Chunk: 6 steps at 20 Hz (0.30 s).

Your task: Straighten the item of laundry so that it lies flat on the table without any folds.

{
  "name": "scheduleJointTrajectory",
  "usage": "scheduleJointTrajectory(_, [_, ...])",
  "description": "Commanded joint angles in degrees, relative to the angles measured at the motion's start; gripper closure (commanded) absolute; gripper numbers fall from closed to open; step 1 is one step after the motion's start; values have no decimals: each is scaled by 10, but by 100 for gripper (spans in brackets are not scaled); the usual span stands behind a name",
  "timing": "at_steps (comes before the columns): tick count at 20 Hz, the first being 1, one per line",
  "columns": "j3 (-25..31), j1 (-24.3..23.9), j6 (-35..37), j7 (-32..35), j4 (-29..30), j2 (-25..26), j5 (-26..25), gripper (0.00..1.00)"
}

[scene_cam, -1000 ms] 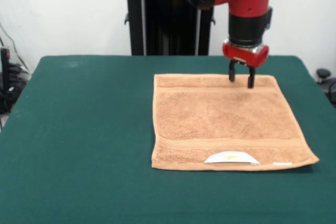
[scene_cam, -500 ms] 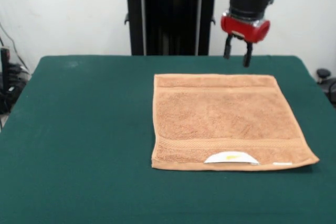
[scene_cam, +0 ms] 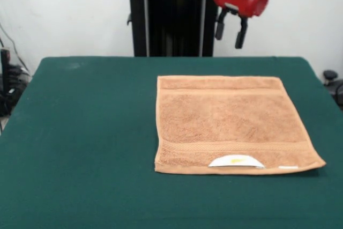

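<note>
My gripper (scene_cam: 230, 31) hangs in the air above the table's far edge, well clear of the towel (scene_cam: 231, 124); fingers (scene_cam: 240, 33) apart, nothing between them.

Towel: lies spread flat on the table (scene_cam: 80, 132), right of table centre as the front cam sees it. Edges approx. parallel to the table edges. Woven band (scene_cam: 236, 146) runs across near the towel's near end. Small white label (scene_cam: 236, 161) sits at the towel's near edge, curled up slightly. No folds visible on the top surface; near right corner pokes out a bit.

Surface: dark green felt-like top, much larger than the towel, bare to the towel's left and in front of it.

Room: black pedestal (scene_cam: 171, 22) w/ red top stands beyond the towel, behind the table's far edge. Plain white wall (scene_cam: 59, 14) behind the pedestal. Dark cables/equipment (scene_cam: 9, 81) far left of the towel, off the table; a dark object (scene_cam: 333, 81) past the towel's right side, off the table
</note>
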Motion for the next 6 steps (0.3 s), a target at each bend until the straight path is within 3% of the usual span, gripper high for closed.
scheduleJointTrajectory(1, [89, -24, 76, -181, 2, -13, 14, 0])
scheduleJointTrajectory(6, [103, -35, 78, -170, 0, -9, 9, 0])
